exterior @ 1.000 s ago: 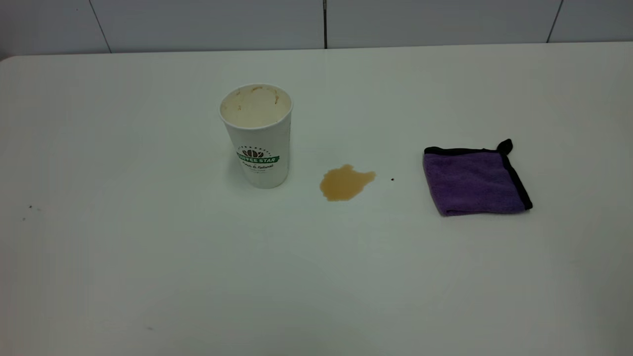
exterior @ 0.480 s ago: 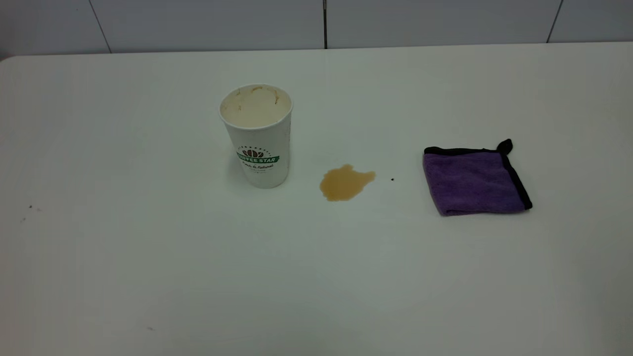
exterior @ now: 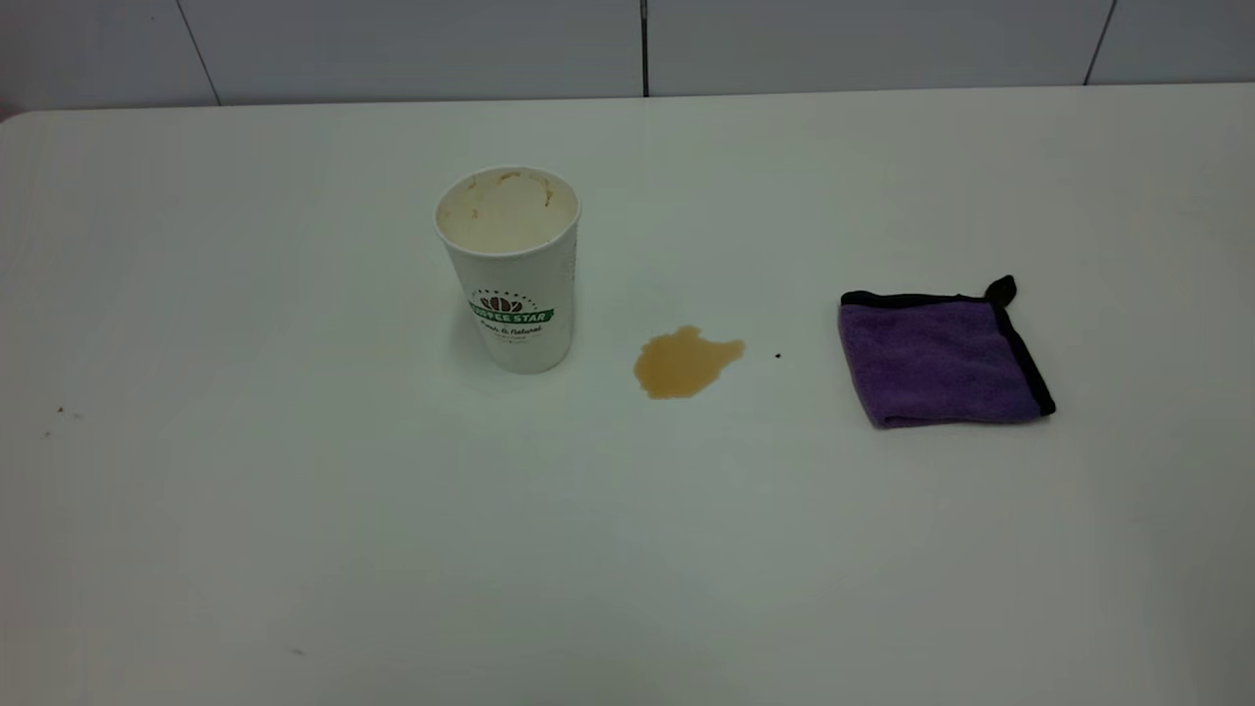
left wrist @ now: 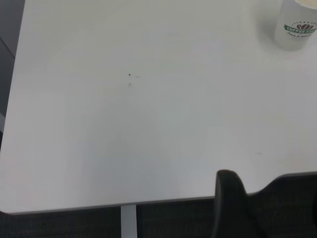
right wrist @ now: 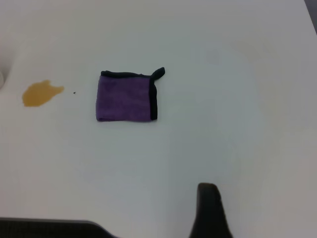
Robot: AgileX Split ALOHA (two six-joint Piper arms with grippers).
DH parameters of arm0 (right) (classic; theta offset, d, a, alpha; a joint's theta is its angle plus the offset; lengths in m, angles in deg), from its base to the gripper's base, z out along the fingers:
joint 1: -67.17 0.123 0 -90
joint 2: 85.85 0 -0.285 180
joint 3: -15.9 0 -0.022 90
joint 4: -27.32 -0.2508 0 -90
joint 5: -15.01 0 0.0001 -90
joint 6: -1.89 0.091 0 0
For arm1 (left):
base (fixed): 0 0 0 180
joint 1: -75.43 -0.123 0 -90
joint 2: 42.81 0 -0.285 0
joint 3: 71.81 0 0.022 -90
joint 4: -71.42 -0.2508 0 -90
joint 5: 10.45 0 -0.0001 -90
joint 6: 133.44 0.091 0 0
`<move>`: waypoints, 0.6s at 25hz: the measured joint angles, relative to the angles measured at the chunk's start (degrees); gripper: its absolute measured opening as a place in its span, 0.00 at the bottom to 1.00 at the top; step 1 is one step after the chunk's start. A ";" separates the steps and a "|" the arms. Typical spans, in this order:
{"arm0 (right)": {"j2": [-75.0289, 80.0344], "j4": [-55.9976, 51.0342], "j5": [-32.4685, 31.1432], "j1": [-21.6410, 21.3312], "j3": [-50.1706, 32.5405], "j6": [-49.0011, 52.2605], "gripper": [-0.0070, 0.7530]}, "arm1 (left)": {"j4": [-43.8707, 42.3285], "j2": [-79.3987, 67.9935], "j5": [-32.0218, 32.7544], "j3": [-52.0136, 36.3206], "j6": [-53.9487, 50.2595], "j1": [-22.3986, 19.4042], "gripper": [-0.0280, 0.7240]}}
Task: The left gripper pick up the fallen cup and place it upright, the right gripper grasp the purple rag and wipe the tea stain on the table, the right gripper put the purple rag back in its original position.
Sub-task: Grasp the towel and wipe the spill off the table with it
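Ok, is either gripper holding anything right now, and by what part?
Nothing is held. The cup stands upright alone, the purple rag lies untouched on the table, and neither gripper is near them.

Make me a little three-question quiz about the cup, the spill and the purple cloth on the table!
1. True or false: the cup is lying on its side.
2. What lies between the cup and the purple rag? A) a spoon B) the tea stain C) a lid
3. Fill in: the rag's edge trim is ____.

Key:
1. False, it stands upright.
2. B
3. Black
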 joint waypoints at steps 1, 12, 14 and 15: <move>0.00 0.00 0.00 0.00 0.00 0.00 0.77 | 0.00 0.00 0.00 0.00 0.00 0.00 0.61; 5.00 0.00 4.79 0.00 2.32 0.00 0.77 | 0.00 0.00 0.09 0.00 0.06 0.00 0.61; 10.65 -0.86 7.68 0.00 3.22 -0.31 0.77 | 0.00 0.00 0.09 0.00 0.06 0.00 0.61; 14.28 -1.39 9.43 0.00 3.52 -0.99 0.77 | 0.00 0.00 0.14 0.00 0.06 0.00 0.61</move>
